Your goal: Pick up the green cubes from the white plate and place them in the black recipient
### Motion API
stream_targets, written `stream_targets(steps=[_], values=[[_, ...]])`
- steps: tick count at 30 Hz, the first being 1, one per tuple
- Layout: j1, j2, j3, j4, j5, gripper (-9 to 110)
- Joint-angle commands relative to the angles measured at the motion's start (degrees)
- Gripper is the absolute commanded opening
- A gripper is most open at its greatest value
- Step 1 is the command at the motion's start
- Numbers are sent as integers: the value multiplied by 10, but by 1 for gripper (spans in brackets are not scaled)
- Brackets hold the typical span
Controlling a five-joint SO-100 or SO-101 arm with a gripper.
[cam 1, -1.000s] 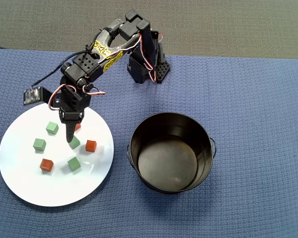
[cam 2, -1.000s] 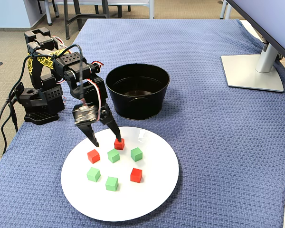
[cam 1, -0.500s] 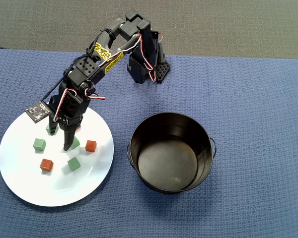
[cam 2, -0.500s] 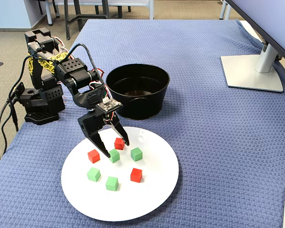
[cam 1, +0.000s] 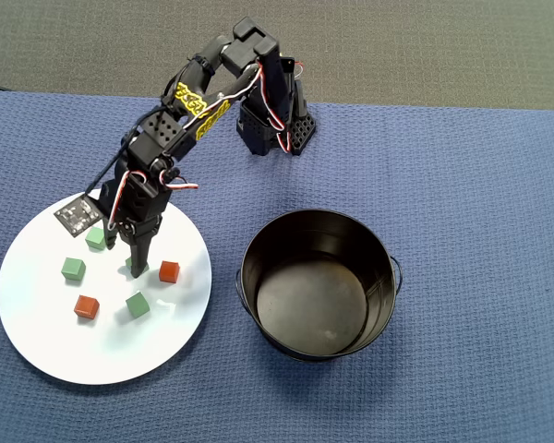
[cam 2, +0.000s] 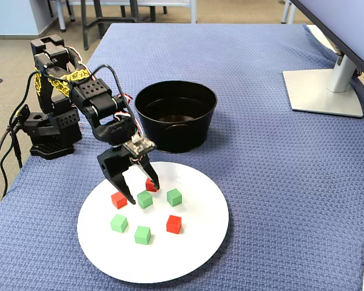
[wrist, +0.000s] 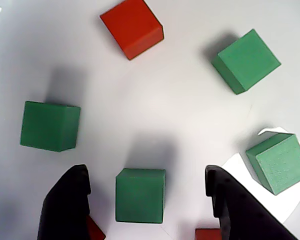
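Your gripper (cam 2: pixel 142 193) hangs low over the white plate (cam 2: pixel 188 254), fingers spread wide and nothing between them gripped. In the wrist view one green cube (wrist: pixel 140 195) sits on the plate in the gap between the two dark fingertips (wrist: pixel 65 207), clear of both. The fixed view shows that same cube (cam 2: pixel 145 199) just by the tips.

You have three more green cubes on the plate: one beside it (cam 2: pixel 174 197), two nearer the front edge (cam 2: pixel 118 223) (cam 2: pixel 142 234). Three red cubes lie among them, one to the left (cam 2: pixel 118 199), one toward the front (cam 2: pixel 174 224), one partly hidden behind the gripper (cam 2: pixel 150 185).

The black bucket (cam 2: pixel 176 137) stands on the blue cloth (cam 2: pixel 273 182) just beyond the plate, apart from it. In the overhead view its inside (cam 1: pixel 312 305) holds no cubes. The arm's base (cam 2: pixel 48 130) stands at the cloth's left edge in the fixed view.
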Motion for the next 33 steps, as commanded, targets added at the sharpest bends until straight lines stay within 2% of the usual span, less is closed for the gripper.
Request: stream_targets(steps=[1,12,33], values=[[-4,-9,-25,-15,-10,23],[-10,-46,-47,-13,-9,22],[-32,-45,8,-62,15,17]])
